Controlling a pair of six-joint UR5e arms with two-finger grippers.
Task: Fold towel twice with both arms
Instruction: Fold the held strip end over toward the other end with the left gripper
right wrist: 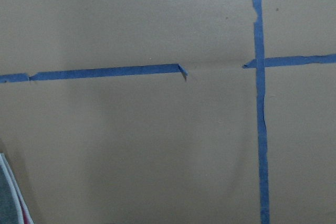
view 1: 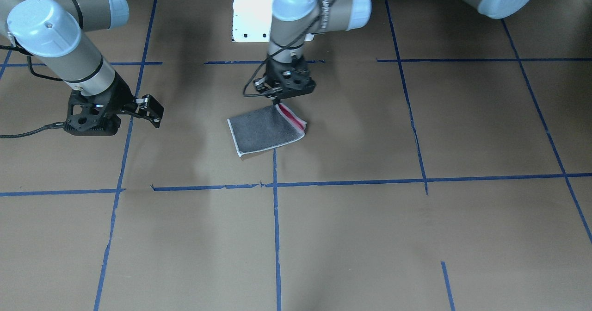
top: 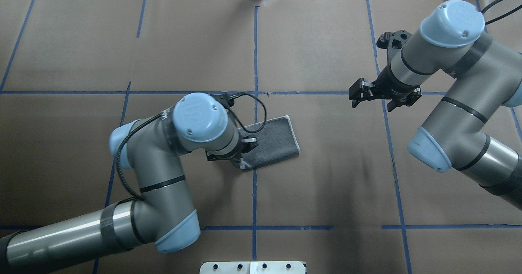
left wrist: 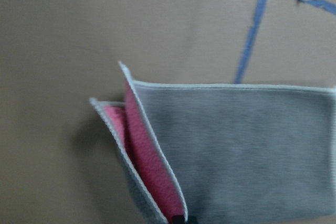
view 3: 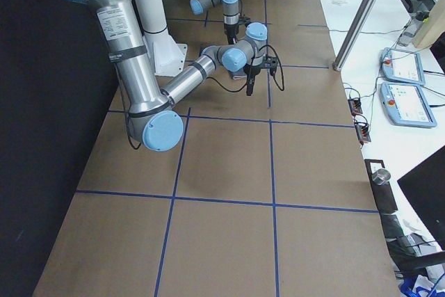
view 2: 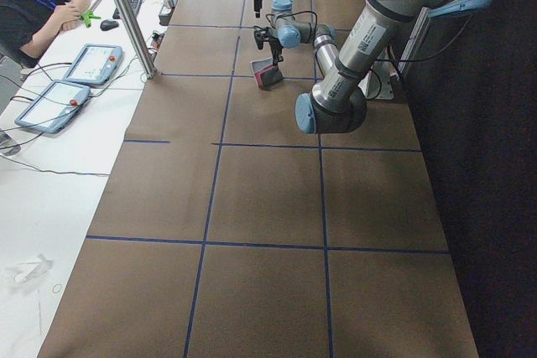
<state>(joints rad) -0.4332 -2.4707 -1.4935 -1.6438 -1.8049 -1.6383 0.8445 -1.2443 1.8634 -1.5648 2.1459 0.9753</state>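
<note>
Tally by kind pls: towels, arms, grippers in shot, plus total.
towel: 1
arms: 2 (left arm, right arm)
grippers: 2 (left gripper, right gripper)
Total: 5

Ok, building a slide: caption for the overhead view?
Left end effector grips the folded towel at one end; right end effector hovers open aside.

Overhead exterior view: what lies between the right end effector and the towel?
Nothing. In the overhead view only bare brown table separates the right end effector from the towel.
</note>
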